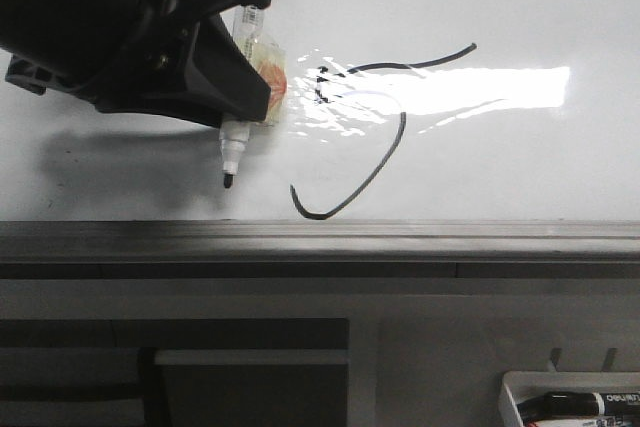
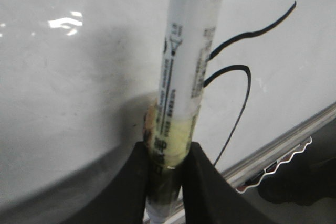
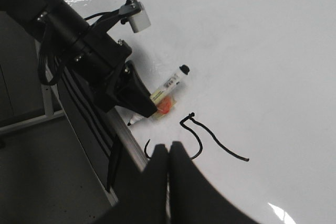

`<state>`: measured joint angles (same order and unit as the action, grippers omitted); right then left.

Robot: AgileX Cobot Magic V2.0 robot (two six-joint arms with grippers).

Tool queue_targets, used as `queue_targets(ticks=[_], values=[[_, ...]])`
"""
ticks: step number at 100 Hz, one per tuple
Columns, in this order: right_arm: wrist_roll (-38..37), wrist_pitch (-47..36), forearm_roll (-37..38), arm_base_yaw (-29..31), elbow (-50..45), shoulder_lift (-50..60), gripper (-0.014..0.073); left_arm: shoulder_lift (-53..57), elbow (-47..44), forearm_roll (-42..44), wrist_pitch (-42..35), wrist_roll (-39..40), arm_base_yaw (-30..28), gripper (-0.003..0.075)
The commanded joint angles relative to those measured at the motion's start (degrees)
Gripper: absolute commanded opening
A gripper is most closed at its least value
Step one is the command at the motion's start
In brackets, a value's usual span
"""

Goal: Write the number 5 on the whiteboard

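Observation:
On the whiteboard (image 1: 520, 7) the number 5 (image 1: 403, 127) is drawn as a thin black line with a slanted top stroke and a big open hook. My left gripper (image 1: 250, 97) is shut on a white marker (image 1: 232, 152) with its black tip pointing down, left of the hook's end. Whether the tip touches the board I cannot tell. The left wrist view has the marker (image 2: 186, 51) clamped between the jaws, with the 5 (image 2: 249, 85) beyond it. My right gripper (image 3: 169, 148) is shut on nothing, held well away from the 5 (image 3: 219, 144).
A grey metal rail (image 1: 400, 232) runs along the board's near edge. A small white tray (image 1: 515, 397) holding spare markers sits below it at the front right. Bright glare (image 1: 480, 87) lies across the top of the 5.

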<state>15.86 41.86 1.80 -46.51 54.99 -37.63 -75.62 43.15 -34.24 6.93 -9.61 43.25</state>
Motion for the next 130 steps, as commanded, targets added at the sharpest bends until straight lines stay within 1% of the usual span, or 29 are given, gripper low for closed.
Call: queue_targets(ticks=[1, 36, 55, 67, 108, 114, 118, 123, 128, 130], values=[[-0.1, -3.1, 0.1, 0.3, 1.6, 0.1, -0.0061, 1.0, 1.6, -0.7, -4.6, 0.6, -0.9, -0.0021], [-0.2, -4.7, 0.1, 0.3, -1.5, 0.1, -0.0061, -0.7, 1.6, 0.5, -6.1, 0.6, -5.4, -0.0021], [-0.2, -6.1, 0.1, 0.3, -2.9, 0.1, -0.0061, -0.5, 1.6, 1.3, -7.9, 0.6, -5.4, -0.0021], [-0.2, -7.5, 0.1, 0.3, -3.0, 0.1, -0.0061, -0.5, 1.6, 3.9, -8.5, 0.6, -5.4, -0.0021], [-0.2, -8.6, 0.1, 0.3, -3.2, 0.0, -0.0061, -1.8, 1.6, 3.8, -9.7, 0.6, -5.5, -0.0017], [-0.4, -8.6, 0.1, 0.3, -3.2, 0.0, -0.0061, -1.8, 1.6, 3.8, -9.6, 0.6, -5.5, 0.0013], [-0.5, -8.6, 0.1, 0.3, -3.2, 0.0, -0.0061, -1.9, 1.6, 3.8, -9.6, 0.6, -5.5, 0.0059], [-0.5, -8.6, 0.1, 0.3, -3.2, 0.0, -0.0061, -1.9, 1.6, 3.7, -9.6, 0.6, -5.5, 0.0131], [-0.5, -8.6, 0.1, 0.3, -3.2, 0.0, -0.0061, -1.9, 1.6, 3.5, -9.6, 0.6, -5.5, 0.0223], [-0.5, -8.6, 0.1, 0.3, -3.2, 0.0, -0.0061, -1.9, 1.6, 3.4, -9.6, 0.6, -5.5, 0.0246]])
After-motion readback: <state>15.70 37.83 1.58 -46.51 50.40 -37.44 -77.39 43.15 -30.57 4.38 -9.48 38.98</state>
